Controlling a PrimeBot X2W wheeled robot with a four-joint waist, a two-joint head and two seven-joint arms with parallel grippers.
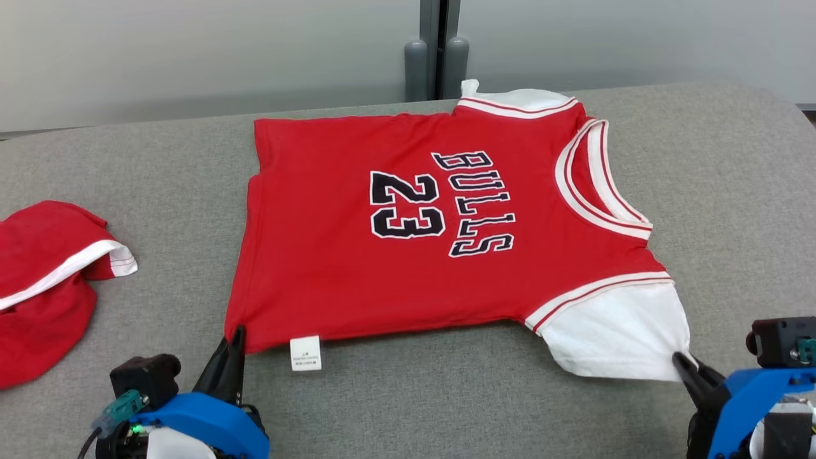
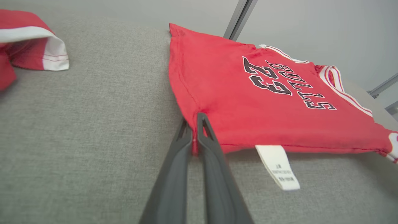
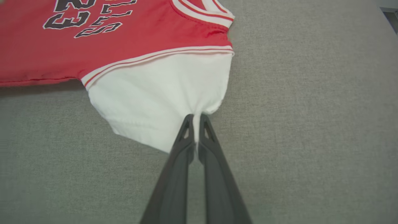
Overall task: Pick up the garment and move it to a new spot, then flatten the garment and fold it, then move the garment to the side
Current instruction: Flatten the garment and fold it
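So, your jersey lies nearly flat on the desk ahead of both arms, its hem corner clenched in the left end effector and its white sleeve in the right end effector; folding and moving aside look not yet done.

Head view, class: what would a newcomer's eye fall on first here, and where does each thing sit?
The red jersey printed BULLS 23 lies spread flat across the middle of the grey surface. The left gripper pinches its near hem corner, and the right gripper pinches its white sleeve. A second red garment lies bunched at the left edge.
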